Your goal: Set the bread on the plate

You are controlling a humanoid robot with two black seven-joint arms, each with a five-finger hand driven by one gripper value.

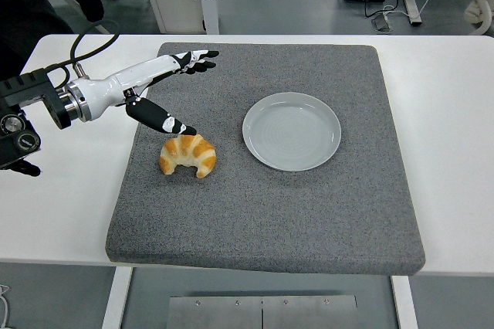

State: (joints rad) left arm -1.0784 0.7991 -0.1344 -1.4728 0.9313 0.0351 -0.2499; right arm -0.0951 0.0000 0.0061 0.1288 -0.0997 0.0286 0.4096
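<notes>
A: Starting from the left, the left hand (158,89) reaches in over the grey mat (262,213), fingers (197,60) spread flat and holding nothing, thumb angled down just above the bread (187,154).

B: Why so wide open?

A: My guess is it's making room to close around the croissant from the left.

B: And the bread itself?

A: Lying on the mat, left of the plate (291,130) and apart from it. The plate is empty, so the placing isn't done. No right hand in sight.
</notes>
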